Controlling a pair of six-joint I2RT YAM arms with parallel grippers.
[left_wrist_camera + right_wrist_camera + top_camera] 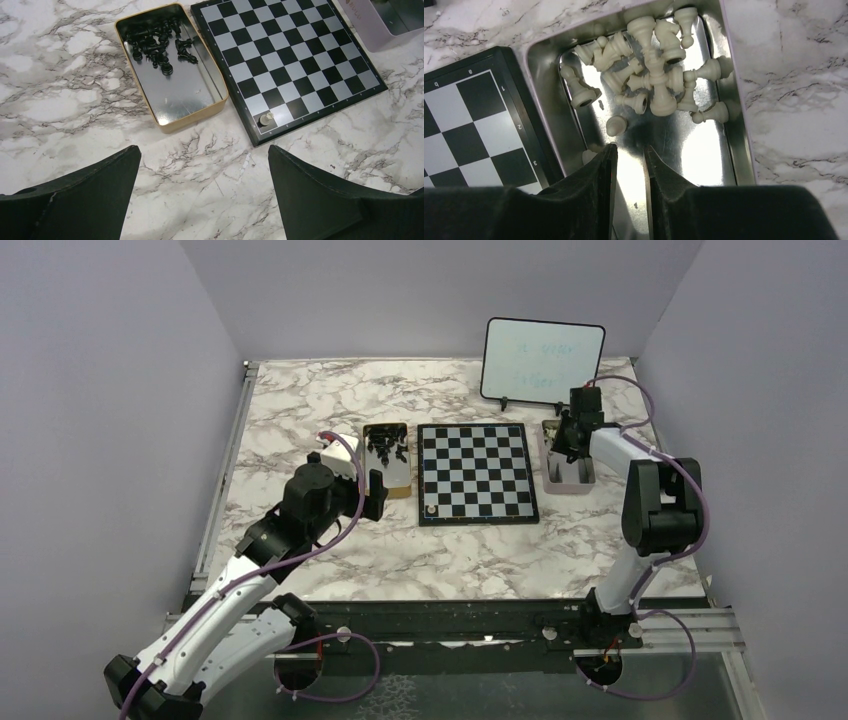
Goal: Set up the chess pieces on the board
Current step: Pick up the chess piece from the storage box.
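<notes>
While the left fingers [100, 190] hang spread wide and empty over bare desk [65, 100] nearest the arm bases, nothing on that side is being handled. Just beyond them sits the gold tin [192, 116], with the black pieces [157, 42] heaped at its far end. Beside it lies the board [295, 55], which carries only 1 lone cream piece [267, 118], upright on the near-left corner square. Setup looks barely begun.

Farther off, on the board's right, the right fingers [594, 185] reach down into the pale tin [541, 95]. Only a narrow slot parts them, with bare metal showing through it, so they grasp nothing. The cream pieces [654, 75] lie tumbled at the tin's far end. 1 stray piece [616, 125] rests just ahead of the tips, and a second piece [588, 156] sits against the finger nearer the board.

The risks:
- The slot looks too tight to straddle a base, so moving forward would likely shove the stray piece away.
- The second piece could get jammed against the tin wall.
- Pieces lying on their sides may come up tilted and topple on the board.
- The tangled pile could yield 2 at once.

At the far edge stands the whiteboard [543, 360].
</notes>
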